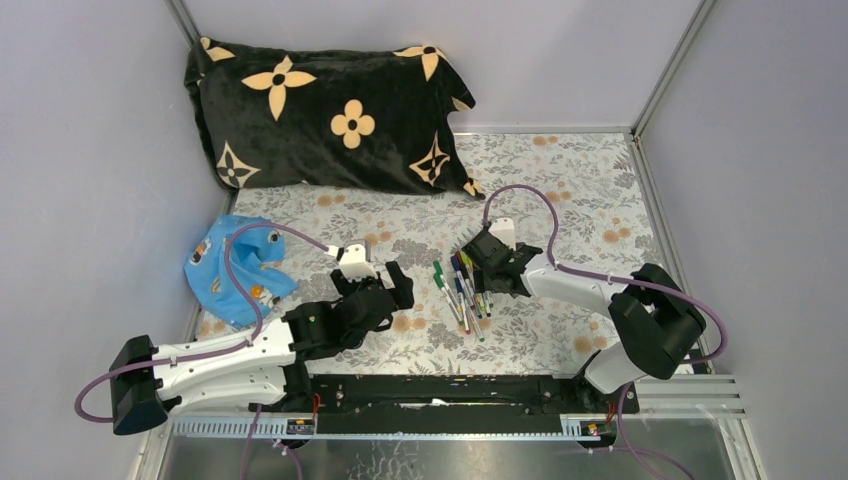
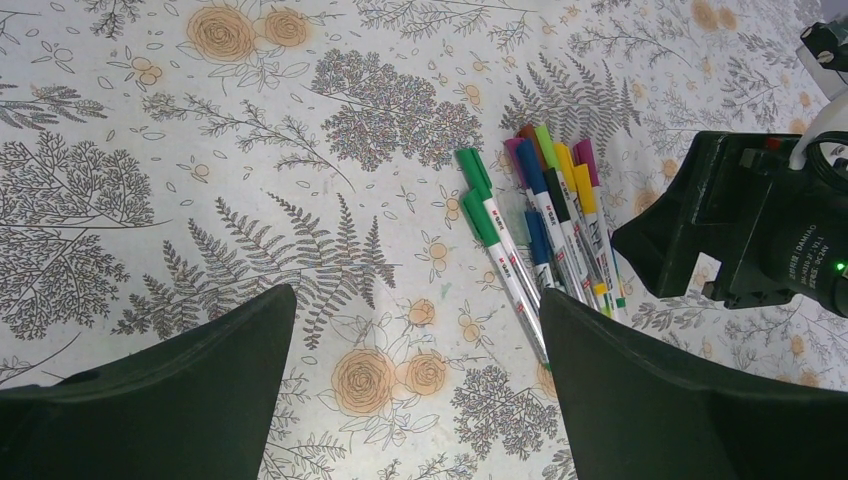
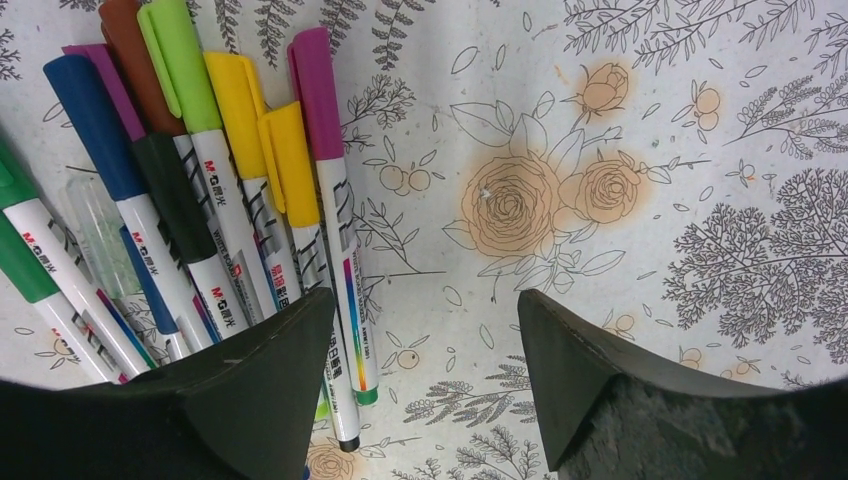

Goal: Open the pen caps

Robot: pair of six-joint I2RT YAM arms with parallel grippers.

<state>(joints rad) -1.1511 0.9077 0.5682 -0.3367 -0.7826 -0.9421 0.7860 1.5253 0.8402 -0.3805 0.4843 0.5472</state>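
Right gripper (image 3: 425, 315) hovers released and empty over the right edge of the pens (image 1: 462, 290), pen caps (image 3: 315, 90) apparently all on. Left gripper (image 2: 418, 300) hangs released to their left. The next move likely calls for grasping one pen.

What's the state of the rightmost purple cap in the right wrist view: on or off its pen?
On. The purple cap sits flush on its white barrel, with no tip exposed at that end.
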